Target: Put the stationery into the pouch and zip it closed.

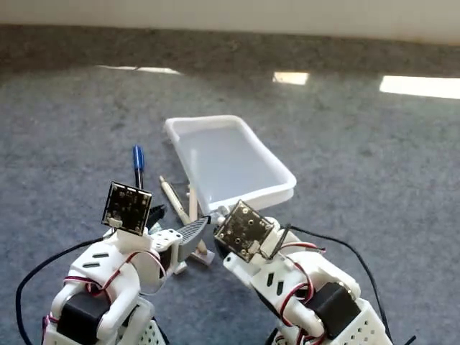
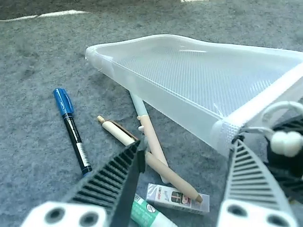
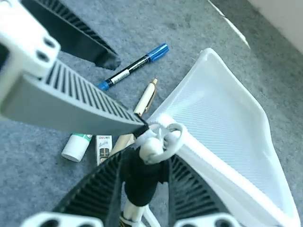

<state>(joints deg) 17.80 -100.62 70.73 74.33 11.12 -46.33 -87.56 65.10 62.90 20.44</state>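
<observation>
We judge the pouch (image 2: 189, 80) on the grey table (image 1: 374, 151) light and floppy, our right gripper (image 3: 147, 142) pinching its zip corner, so our part-open left gripper (image 2: 188, 151) should take the slim, rollable blue marker (image 2: 71, 127) nearby mid-barrel.

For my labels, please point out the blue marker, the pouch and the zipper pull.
blue marker (image 2: 75, 139): left wrist view, on its black barrel.
pouch (image 1: 230, 162): high view, on its bare mesh side.
zipper pull (image 3: 152, 147): right wrist view, on its white bead.
</observation>
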